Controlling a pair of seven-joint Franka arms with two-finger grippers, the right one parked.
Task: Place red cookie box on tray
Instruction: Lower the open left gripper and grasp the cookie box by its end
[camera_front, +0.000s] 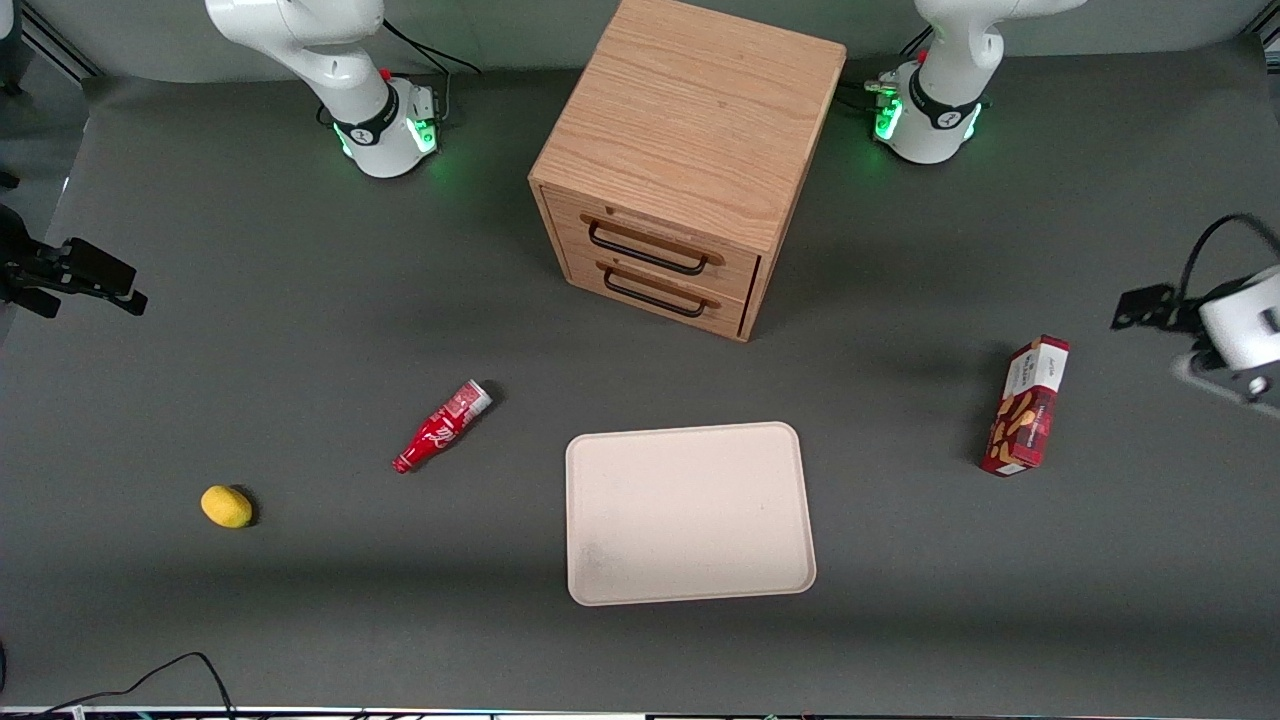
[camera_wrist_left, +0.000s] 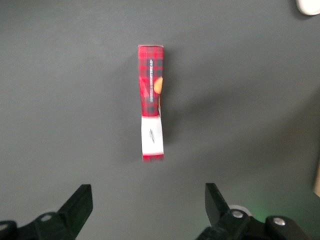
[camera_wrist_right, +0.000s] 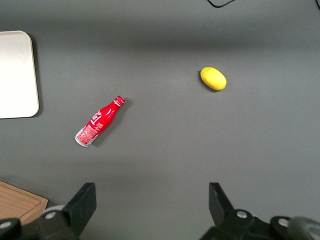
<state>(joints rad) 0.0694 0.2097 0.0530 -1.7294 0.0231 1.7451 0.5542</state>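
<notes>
- Red cookie box (camera_front: 1027, 406): stands on its long narrow edge on the grey table mat (camera_front: 300, 600), well apart from the tray (camera_front: 690, 512), toward the working arm's end of the table. Nothing touches it.
- Tray: lies flat and bare, nearer to the front camera than the wooden drawer cabinet (camera_front: 690, 150).
- Gripper (camera_wrist_left: 149, 210): fingers spread wide and empty; it hovers above the table with the box (camera_wrist_left: 151, 102) in sight ahead of it, not yet between the fingers.
- Step in hand, as judged: approach for the pick-up.
- Recommendation: centre the gripper over the box's middle, fingers across the thin dimension, one on each broad face.
- Risk: the box looks light and tall on a narrow base; an off-centre descent could topple it.
- Recommendation: close only once both fingers flank the faces evenly, then lift straight.
- Red soda bottle (camera_front: 441, 427) and yellow lemon (camera_front: 226, 506): toward the parked arm's end, clear of the route to the tray.
</notes>
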